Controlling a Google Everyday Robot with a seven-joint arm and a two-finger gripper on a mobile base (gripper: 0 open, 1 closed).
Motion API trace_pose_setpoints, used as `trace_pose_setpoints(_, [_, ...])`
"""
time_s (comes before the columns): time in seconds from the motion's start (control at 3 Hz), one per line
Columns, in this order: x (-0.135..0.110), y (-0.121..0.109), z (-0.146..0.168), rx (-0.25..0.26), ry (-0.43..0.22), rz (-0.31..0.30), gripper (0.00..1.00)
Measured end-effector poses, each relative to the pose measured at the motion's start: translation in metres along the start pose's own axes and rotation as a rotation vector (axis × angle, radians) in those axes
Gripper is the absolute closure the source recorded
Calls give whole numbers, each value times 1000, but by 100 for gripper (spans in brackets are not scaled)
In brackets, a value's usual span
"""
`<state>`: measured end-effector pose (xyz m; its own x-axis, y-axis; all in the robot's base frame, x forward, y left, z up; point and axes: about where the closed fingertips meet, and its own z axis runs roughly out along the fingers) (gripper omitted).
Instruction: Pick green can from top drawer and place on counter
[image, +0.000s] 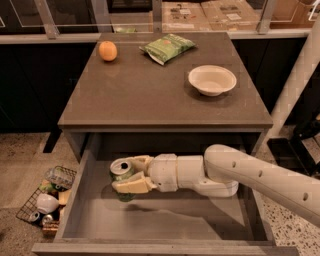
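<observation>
The green can (121, 176), with its silver top and pull-tab up, sits between the two cream fingers of my gripper (124, 175). The gripper is shut on the can and holds it raised above the floor of the open top drawer (165, 215), at the drawer's left half. A shadow lies on the drawer floor below the can. My white arm reaches in from the right. The grey-brown counter (145, 90) lies just behind and above the drawer.
On the counter are an orange (107, 50) at the back left, a flat green snack bag (166, 46) at the back middle and a white bowl (212, 79) at the right. A wire basket of clutter (45, 200) stands on the floor left of the drawer.
</observation>
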<state>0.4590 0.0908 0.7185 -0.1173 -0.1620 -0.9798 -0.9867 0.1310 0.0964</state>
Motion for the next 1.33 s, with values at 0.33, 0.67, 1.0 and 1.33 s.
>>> trace_pose_setpoints(0.33, [-51, 5, -4, 27, 51, 8, 100])
trace_pose_setpoints(0.67, [-98, 6, -5, 70, 90, -26, 100])
trace_pose_setpoints(1.0, [-148, -8, -3, 124, 118, -76, 100])
trace_pose_setpoints(1.33, [-210, -41, 3, 183, 127, -121, 100])
